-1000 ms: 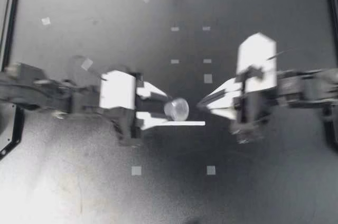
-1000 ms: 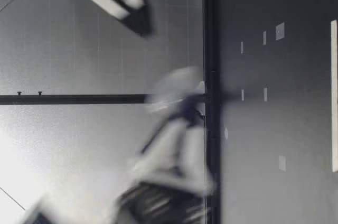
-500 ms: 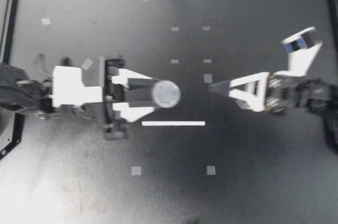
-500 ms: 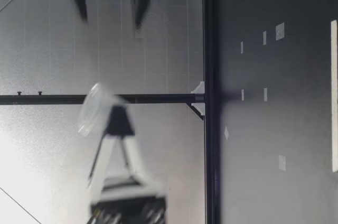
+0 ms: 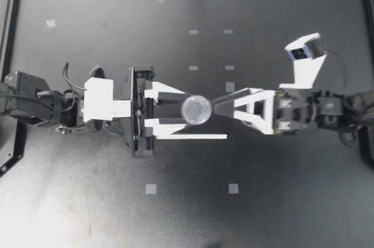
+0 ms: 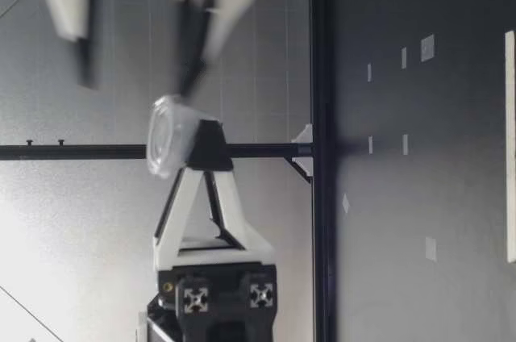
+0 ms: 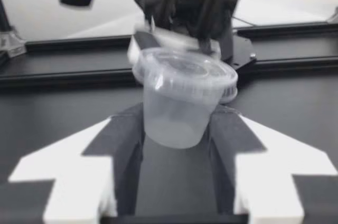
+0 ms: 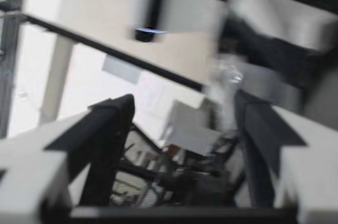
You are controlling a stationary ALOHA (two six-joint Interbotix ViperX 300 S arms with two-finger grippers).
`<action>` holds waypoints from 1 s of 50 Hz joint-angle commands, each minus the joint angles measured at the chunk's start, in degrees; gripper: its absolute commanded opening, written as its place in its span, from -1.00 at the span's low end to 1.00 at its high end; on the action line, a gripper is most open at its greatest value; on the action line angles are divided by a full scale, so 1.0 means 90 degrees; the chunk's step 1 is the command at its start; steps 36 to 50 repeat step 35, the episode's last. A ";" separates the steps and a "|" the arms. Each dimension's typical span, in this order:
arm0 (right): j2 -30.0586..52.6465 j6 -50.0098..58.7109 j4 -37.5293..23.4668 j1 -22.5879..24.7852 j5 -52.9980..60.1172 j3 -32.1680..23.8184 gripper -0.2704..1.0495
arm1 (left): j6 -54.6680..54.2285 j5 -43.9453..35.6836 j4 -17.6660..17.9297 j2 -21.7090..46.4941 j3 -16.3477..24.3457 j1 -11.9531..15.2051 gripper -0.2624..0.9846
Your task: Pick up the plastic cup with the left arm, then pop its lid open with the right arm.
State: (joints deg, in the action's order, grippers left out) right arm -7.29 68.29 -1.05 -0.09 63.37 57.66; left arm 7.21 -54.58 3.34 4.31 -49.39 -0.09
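A clear plastic cup [image 5: 196, 109] with a lid hangs above the table's middle, with my left gripper [image 5: 175, 110] shut on its body. The left wrist view shows the cup [image 7: 182, 97] upright between the black pads [image 7: 127, 134] of that gripper [image 7: 177, 126]. My right gripper [image 5: 219, 106] comes in from the opposite side, open wide and rolled so one finger is above the other. In the low view its tips [image 6: 189, 88] reach the cup [image 6: 169, 136] at the rim, beside my left gripper [image 6: 205, 148]. From the right wrist, the blurred cup [image 8: 227, 84] lies just ahead of the open fingers [image 8: 113, 123].
A white strip [image 5: 193, 137] lies flat on the black table [image 5: 187, 213] under the cup, also seen as the strip [image 6: 509, 148] near the low camera. Small tape squares [image 5: 151, 189] dot the surface. A raised black rim [image 5: 11, 26] borders the table.
My left gripper has carried the cup up off the table. My right gripper has opened wide, rolled onto its side and moved in until its tips reach the cup.
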 commanded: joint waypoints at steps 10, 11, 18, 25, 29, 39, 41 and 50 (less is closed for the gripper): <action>-0.0791 -0.0254 -0.0176 -0.0010 0.0332 0.0029 0.45 | -0.0029 0.0029 0.0020 -0.0088 -0.0020 0.0029 -0.31; -0.0801 -0.0283 -0.0176 -0.0020 0.0332 0.0049 0.45 | -0.0039 0.0029 0.0020 -0.0088 -0.0020 0.0029 -0.31; -0.0908 -0.0732 -0.0283 -0.0234 0.0371 0.0137 0.44 | -0.0107 0.0039 0.0020 -0.0098 -0.0029 0.0000 -0.31; -0.1221 -0.2363 -0.0850 -0.0439 0.0283 0.0127 0.44 | -0.0225 0.0039 0.0020 -0.0098 -0.0039 0.0000 -0.31; -0.1436 -0.3584 -0.1064 -0.0449 -0.0029 0.0127 0.44 | -0.0234 0.0039 0.0020 -0.0088 -0.0039 0.0000 -0.31; -0.1670 -0.5859 -0.1250 -0.0439 -0.1250 0.0176 0.44 | -0.0244 0.0039 0.0020 -0.0088 -0.0039 0.0010 -0.31; -0.1670 -0.5859 -0.1250 -0.0439 -0.1250 0.0176 0.44 | -0.0244 0.0039 0.0020 -0.0088 -0.0039 0.0010 -0.31; -0.1670 -0.5859 -0.1250 -0.0439 -0.1250 0.0176 0.44 | -0.0244 0.0039 0.0020 -0.0088 -0.0039 0.0010 -0.31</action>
